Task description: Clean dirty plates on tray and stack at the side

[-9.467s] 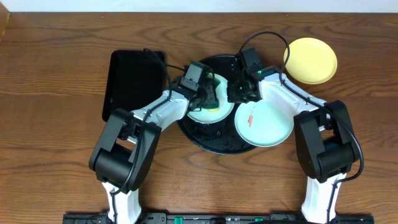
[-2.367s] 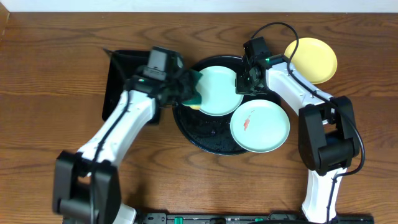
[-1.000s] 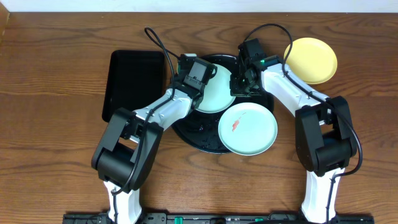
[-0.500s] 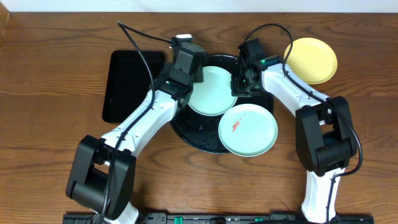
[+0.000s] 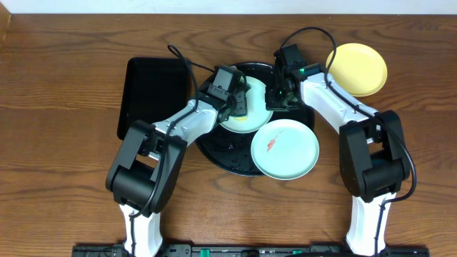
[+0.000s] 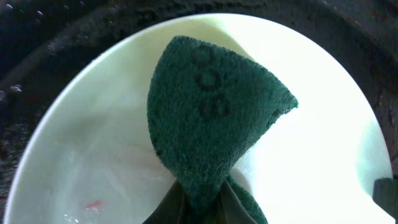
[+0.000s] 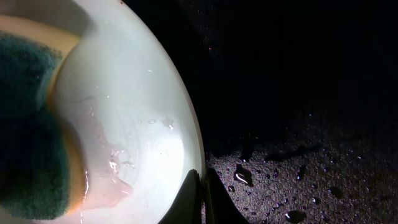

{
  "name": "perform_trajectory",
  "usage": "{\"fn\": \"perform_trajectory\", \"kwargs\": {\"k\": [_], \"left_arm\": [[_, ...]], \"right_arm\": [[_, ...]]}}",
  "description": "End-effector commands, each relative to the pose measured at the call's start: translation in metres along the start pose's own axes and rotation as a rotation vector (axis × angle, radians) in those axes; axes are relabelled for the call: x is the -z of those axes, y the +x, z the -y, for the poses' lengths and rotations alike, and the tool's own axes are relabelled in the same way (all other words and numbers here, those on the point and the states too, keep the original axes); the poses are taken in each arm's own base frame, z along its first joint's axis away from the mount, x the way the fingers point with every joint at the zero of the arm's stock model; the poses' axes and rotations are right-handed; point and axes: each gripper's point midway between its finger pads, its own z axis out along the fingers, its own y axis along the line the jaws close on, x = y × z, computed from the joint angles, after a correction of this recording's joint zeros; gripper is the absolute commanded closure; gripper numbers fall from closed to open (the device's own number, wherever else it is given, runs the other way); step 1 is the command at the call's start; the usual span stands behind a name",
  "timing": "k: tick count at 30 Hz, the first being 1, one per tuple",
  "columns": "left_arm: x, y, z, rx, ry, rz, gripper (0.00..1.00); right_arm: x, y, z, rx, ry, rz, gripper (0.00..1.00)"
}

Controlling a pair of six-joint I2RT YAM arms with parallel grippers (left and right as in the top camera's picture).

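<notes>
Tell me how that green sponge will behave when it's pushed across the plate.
The sponge looks soft and floppy: it is bent into a fold where the left claw pinches it, so it should squash rather than slide stiffly. Its soft yellow face probably drags on the wet-looking plate.

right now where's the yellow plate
In the overhead view the yellow plate lies on the bare wood table at the far right, just outside the round black tray.
</notes>
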Motion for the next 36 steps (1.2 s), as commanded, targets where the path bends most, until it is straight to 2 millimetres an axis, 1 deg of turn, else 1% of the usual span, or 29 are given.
{"fn": "perform_trajectory", "kwargs": {"k": [1, 5, 9, 13, 16, 19, 21, 23, 25, 27, 28, 30, 32, 34, 36], "left_arm": [[-0.008, -0.008, -0.032, 0.001, -0.160, 0.059, 0.92], [-0.002, -0.021, -0.056, -0.049, -0.290, 0.120, 0.92], [0.013, -0.038, -0.085, -0.091, -0.482, 0.206, 0.92], [0.029, -0.057, -0.101, -0.114, -0.616, 0.301, 0.92], [0.041, -0.070, -0.105, -0.110, -0.673, 0.369, 0.92], [0.059, -0.086, -0.102, -0.086, -0.686, 0.434, 0.92], [0.074, -0.096, -0.097, -0.063, -0.667, 0.472, 0.92], [0.098, -0.107, -0.090, -0.008, -0.638, 0.523, 0.92], [0.127, -0.116, -0.086, 0.071, -0.606, 0.572, 0.92], [0.152, -0.120, -0.086, 0.142, -0.576, 0.600, 0.92], [0.166, -0.122, -0.086, 0.167, -0.545, 0.601, 0.92], [0.185, -0.122, -0.087, 0.190, -0.488, 0.579, 0.92], [0.200, -0.120, -0.093, 0.208, -0.448, 0.547, 0.92], [0.213, -0.115, -0.108, 0.234, -0.435, 0.509, 0.92], [0.219, -0.109, -0.128, 0.278, -0.439, 0.469, 0.92]], "right_arm": [[-0.001, -0.001, 0.008, 0.011, 0.041, 0.003, 0.99], [-0.001, 0.000, 0.009, 0.011, 0.042, -0.001, 0.99], [-0.001, 0.000, 0.009, 0.019, 0.043, -0.003, 0.99], [-0.001, 0.001, 0.009, 0.029, 0.044, -0.006, 0.99], [-0.001, 0.002, 0.010, 0.028, 0.046, -0.010, 0.99], [-0.001, 0.002, 0.010, 0.028, 0.045, -0.011, 0.99], [0.000, 0.001, 0.009, 0.028, 0.043, -0.007, 0.99], [0.005, -0.002, 0.004, 0.030, 0.020, 0.004, 0.99], [0.014, -0.007, 0.000, 0.035, 0.007, 0.031, 0.99], [0.027, -0.015, -0.005, 0.049, -0.005, 0.071, 0.99], [0.036, -0.019, -0.007, 0.064, -0.012, 0.095, 0.99], [0.058, -0.028, -0.014, 0.110, -0.026, 0.151, 0.99], [0.081, -0.035, -0.020, 0.166, -0.032, 0.211, 0.99], [0.109, -0.043, -0.023, 0.222, 0.006, 0.285, 0.99], [0.134, -0.049, -0.020, 0.261, 0.086, 0.360, 0.99]]}}
